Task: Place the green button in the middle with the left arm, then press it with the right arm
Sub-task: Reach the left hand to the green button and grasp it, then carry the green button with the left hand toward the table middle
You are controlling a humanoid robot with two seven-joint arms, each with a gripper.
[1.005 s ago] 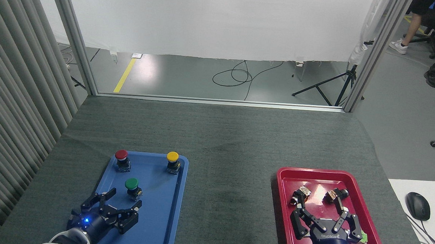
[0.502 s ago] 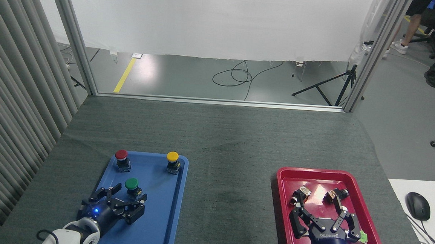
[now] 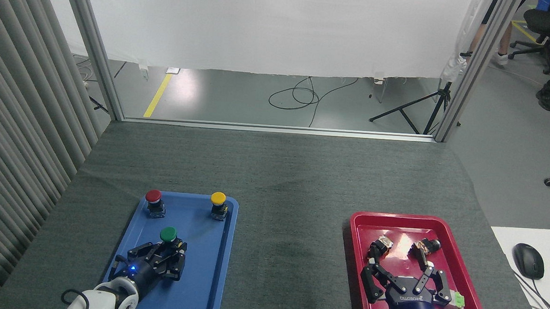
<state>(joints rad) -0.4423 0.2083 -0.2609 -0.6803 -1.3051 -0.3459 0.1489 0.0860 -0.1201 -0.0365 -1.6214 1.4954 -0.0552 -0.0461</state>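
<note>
— Where are we standing with the green button (image 3: 168, 234)?

— It is sitting in the blue tray (image 3: 219, 285), lower left of the frame, below the red button (image 3: 153, 196) and the yellow button (image 3: 218, 199). Our left gripper (image 3: 169, 252) is reaching in from below, its fingers drawn in around the button's black base; we cannot tell whether they are already pinching it.

— So how are we doing this grasp well?

— We are judging that we should be squeezing the base squarely under the cap, lifting straight up to clear the tray rim, then carrying it right to the bare felt (image 3: 288, 251) between the trays.

— And the other arm?

— Our right gripper (image 3: 404, 267) is waiting over the red tray (image 3: 468, 281), lower right, fingers spread and holding nothing.
</note>
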